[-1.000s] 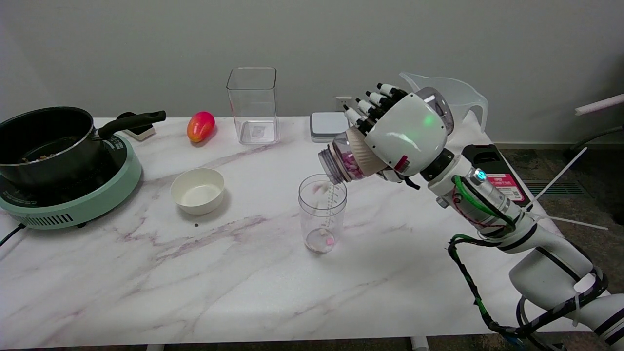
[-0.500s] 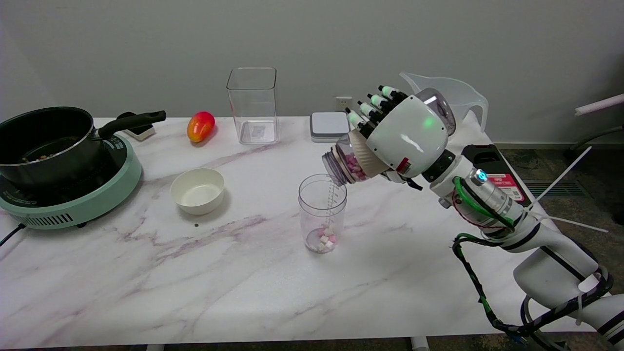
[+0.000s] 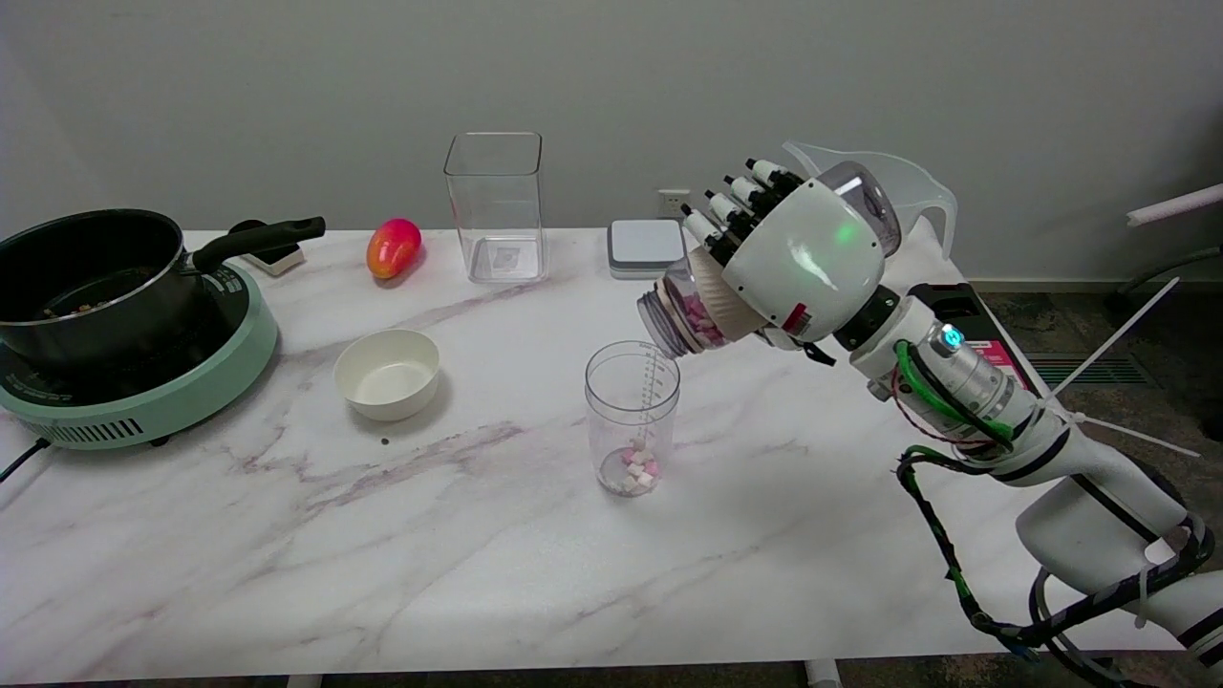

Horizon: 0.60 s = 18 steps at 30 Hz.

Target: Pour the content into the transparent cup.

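Note:
A round transparent cup [image 3: 632, 417] with a printed scale stands upright near the table's middle, with a small heap of pink and white pieces [image 3: 636, 468] on its bottom. My right hand [image 3: 798, 258] grips a clear bottle [image 3: 688, 312] with a tan sleeve, tipped on its side. The bottle's open mouth points left and down, just above and to the right of the cup's rim. Pink pieces still lie inside the bottle near its neck. The hand's white back hides most of the bottle's body.
A white bowl [image 3: 387, 373] sits left of the cup. A black pot [image 3: 91, 277] rests on a green hotplate [image 3: 143, 392] at far left. At the back stand a tall square clear container [image 3: 496, 206], a mango [image 3: 393, 247], a white scale [image 3: 645, 246] and a clear jug [image 3: 898, 191].
More pink and white pieces have dropped into the cup. My right hand has since kept the bottle almost in place, close to the rim.

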{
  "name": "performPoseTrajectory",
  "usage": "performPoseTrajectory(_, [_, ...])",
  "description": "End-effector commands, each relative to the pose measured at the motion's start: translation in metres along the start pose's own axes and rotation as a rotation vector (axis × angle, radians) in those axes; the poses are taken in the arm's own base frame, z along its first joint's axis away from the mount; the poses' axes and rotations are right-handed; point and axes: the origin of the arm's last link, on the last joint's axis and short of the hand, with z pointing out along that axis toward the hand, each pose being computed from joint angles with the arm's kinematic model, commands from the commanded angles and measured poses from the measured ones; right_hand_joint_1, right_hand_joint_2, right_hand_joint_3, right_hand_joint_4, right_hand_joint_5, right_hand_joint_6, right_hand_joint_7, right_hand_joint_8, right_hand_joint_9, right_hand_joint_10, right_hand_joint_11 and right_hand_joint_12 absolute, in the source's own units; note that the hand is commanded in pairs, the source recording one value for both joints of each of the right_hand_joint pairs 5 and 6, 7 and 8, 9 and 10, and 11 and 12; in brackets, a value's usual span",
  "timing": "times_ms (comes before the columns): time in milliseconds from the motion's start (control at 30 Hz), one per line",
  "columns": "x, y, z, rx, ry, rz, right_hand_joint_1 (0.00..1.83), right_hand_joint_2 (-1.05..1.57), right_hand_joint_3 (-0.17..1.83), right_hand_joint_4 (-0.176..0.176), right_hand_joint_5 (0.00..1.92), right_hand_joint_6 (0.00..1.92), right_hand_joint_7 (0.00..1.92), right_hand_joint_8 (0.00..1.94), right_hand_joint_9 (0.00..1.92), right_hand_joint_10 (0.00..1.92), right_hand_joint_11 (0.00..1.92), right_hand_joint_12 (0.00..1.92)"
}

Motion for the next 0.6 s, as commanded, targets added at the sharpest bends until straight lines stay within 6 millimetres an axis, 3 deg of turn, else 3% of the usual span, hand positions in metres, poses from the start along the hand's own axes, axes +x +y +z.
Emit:
performPoseTrajectory(33, [0.0055,0.0134,0.0058,0.026,0.022,-0.056,1.21,1.57,0.33,0.0,1.92,1.92,1.9,1.9,1.64,1.64,1.39,1.39])
performPoseTrajectory(600, [0.0124,0.0148,0.0116,0.079,0.037,-0.087,1.19,1.57,0.33,0.0,1.92,1.92,1.9,1.9,1.62,1.62,1.38,1.38])
